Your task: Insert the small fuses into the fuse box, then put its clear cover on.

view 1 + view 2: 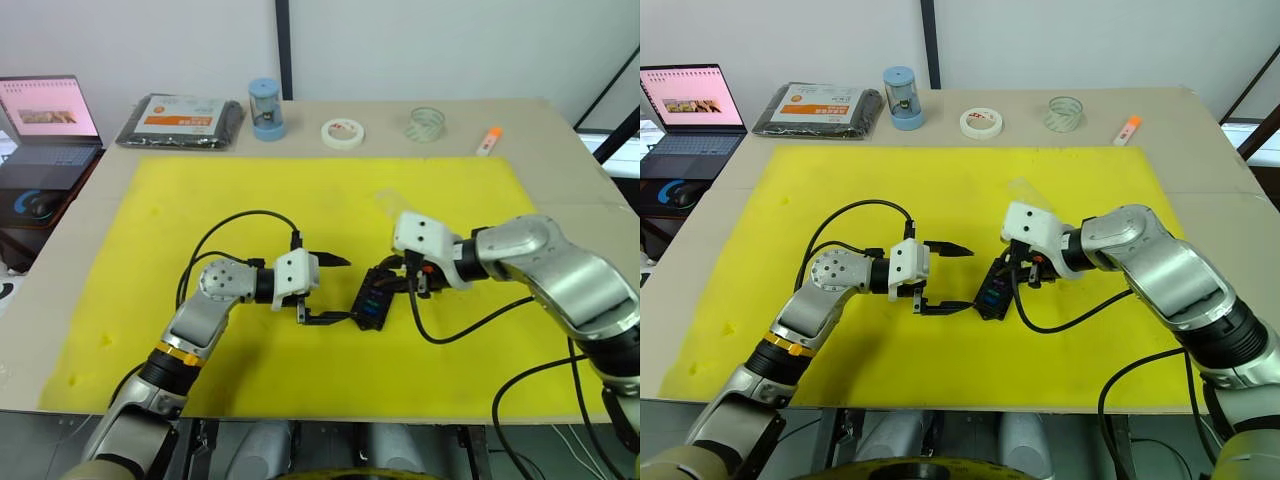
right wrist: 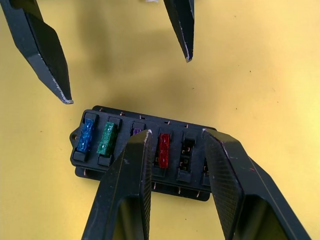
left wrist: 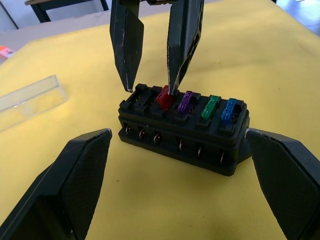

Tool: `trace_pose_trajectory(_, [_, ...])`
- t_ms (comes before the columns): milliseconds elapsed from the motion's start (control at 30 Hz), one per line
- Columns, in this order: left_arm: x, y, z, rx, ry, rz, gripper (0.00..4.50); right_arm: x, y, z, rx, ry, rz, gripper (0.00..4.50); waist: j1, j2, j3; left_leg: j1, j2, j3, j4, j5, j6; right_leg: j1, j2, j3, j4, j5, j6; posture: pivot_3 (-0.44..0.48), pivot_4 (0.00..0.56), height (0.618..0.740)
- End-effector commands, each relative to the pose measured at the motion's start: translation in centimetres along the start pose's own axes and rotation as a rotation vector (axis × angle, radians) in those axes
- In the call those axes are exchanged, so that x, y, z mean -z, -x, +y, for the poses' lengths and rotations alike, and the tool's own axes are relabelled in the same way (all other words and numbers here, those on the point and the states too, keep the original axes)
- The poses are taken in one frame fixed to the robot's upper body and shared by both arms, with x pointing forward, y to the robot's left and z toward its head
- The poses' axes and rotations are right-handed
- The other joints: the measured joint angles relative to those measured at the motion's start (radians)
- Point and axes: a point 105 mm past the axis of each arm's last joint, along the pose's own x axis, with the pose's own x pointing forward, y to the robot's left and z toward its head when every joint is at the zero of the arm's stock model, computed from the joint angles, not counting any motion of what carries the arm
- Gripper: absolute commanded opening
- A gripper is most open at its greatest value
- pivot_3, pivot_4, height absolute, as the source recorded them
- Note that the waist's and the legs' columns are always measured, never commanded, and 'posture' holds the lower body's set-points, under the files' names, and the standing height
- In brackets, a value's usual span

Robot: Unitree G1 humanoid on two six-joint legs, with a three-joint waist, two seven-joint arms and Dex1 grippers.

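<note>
Your right gripper [image 3: 150, 87] fingers slightly apart, one tip touching red fuse [image 3: 163, 97] in fuse box [image 3: 182, 132] mid-mat. Left gripper [image 1: 335, 290] wide open beside box, holding nothing. Clear cover [image 3: 30, 100] nearby, plenty open mat [image 1: 250, 180] around.

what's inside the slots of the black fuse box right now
The fuse box holds blue, green, purple and red fuses in a row. One slot past the red looks empty; the right end effector partly hides the purple one.

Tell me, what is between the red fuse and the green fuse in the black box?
A purple fuse sits between the red fuse and the green fuse in the black plastic fuse box, seen in the left wrist view.
</note>
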Motion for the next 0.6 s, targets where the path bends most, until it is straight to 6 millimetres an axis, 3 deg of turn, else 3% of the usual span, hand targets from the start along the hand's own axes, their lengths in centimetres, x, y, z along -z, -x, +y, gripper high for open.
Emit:
trace_pose_trajectory(33, [-0.7,-0.1,0.2,0.005,-0.032,-0.017,4.50,-1.2,1.2,-0.4,0.021,0.028,-0.047,1.69,0.000,0.000,0.000,0.000,0.000,0.000,0.000,0.000,0.000,0.000,0.000,0.000,0.000,0.000,0.000,0.000,0.150,0.740])
trace_pose_trajectory(200, [-1.0,-0.3,0.4,-0.003,-0.022,-0.035,4.50,-1.6,2.2,-0.1,0.014,0.035,-0.090,1.69,0.001,0.000,0.000,0.000,0.000,0.000,0.000,0.000,0.000,0.000,0.000,0.000,0.000,0.000,0.000,0.000,0.150,0.740])
trace_pose_trajectory(367, [-1.0,-0.4,0.3,0.004,-0.020,-0.037,4.50,-1.0,2.2,0.4,0.007,0.023,-0.095,0.07,0.001,0.000,0.000,0.000,0.000,0.000,0.000,0.000,0.000,0.000,0.000,0.000,0.000,0.000,0.000,0.000,0.150,0.740])
trace_pose_trajectory(600, [-1.0,-0.2,0.5,0.008,-0.024,-0.031,4.50,-0.4,1.4,0.5,0.022,0.020,-0.092,0.03,0.001,0.000,0.000,0.000,0.000,0.000,0.000,0.000,0.000,0.000,0.000,0.000,0.000,0.000,0.000,0.000,0.150,0.740])
